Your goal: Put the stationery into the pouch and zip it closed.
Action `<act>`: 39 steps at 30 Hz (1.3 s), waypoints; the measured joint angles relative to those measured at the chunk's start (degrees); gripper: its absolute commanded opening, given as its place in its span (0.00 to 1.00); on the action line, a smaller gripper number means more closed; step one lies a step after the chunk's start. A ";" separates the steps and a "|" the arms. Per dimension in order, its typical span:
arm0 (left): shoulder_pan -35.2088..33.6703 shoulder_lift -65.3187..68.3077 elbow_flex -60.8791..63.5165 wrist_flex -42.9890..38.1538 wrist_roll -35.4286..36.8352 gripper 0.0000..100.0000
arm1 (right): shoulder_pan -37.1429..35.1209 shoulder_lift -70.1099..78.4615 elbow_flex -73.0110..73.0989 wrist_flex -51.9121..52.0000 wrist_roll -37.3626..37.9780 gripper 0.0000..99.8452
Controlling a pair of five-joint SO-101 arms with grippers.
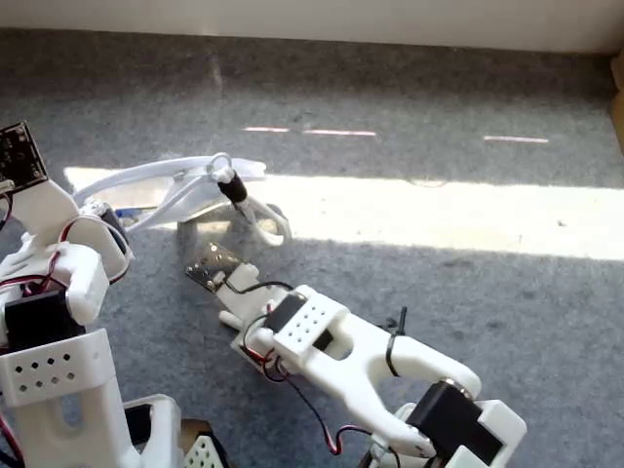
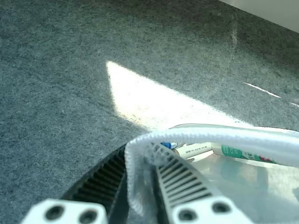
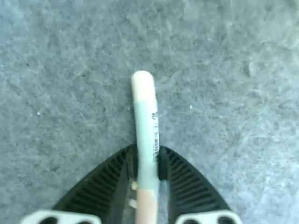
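Pouch point(image 1: 190, 190), clear plastic with a white rim, lies at about ten o'clock from the high view's centre. It sits partly in a sunlit strip point(image 1: 439, 214) on the grey felt tabletop point(image 1: 487, 331), with several pens point(image 2: 196, 150) lying inside it. The left gripper point(image 2: 142, 161) is clamped on the pouch's rim toward its eight o'clock end, while the right gripper point(image 3: 147, 161), at the pouch's four o'clock side, pinches a pale marker point(image 3: 145, 116) between its jaws.

We see a rough, matt felt cover point(image 1: 468, 88), a pouch point(image 2: 243, 140) of clear glossy plastic edged in white mesh, a smooth plastic marker point(image 3: 145, 116), and ribbed matt black plastic on the left gripper point(image 2: 140, 151) and right gripper point(image 3: 147, 150).
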 measured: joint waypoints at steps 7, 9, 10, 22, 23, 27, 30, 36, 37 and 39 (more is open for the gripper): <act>0.00 0.00 0.00 0.00 0.00 0.01 | 2.20 0.00 -1.14 10.02 4.92 0.00; 0.00 0.00 0.00 0.00 0.00 0.01 | 2.64 0.00 -1.58 14.33 5.63 0.00; 0.00 0.00 0.00 0.00 0.00 0.01 | 2.81 0.00 -2.29 16.18 5.63 0.00; 0.00 0.00 0.00 0.00 0.00 0.01 | 18.99 -13.89 -4.22 25.58 6.24 0.00; 0.00 0.00 0.00 0.00 0.00 0.01 | 21.01 -14.86 -4.22 25.58 6.24 0.00; 0.00 0.00 0.00 0.00 0.00 0.01 | 28.66 -15.74 -4.22 25.05 7.47 0.00; 0.00 0.00 0.00 0.00 0.00 0.01 | 33.58 -15.12 -4.22 21.36 8.70 0.00; 0.00 0.00 0.00 0.00 0.00 0.01 | 39.91 -5.01 -7.56 16.18 9.05 0.00; 0.00 0.00 0.00 0.00 0.00 0.01 | 40.35 -2.81 -9.14 16.26 9.05 0.00; 0.00 0.00 0.00 0.00 0.00 0.01 | 41.23 1.67 -12.48 17.41 9.05 0.00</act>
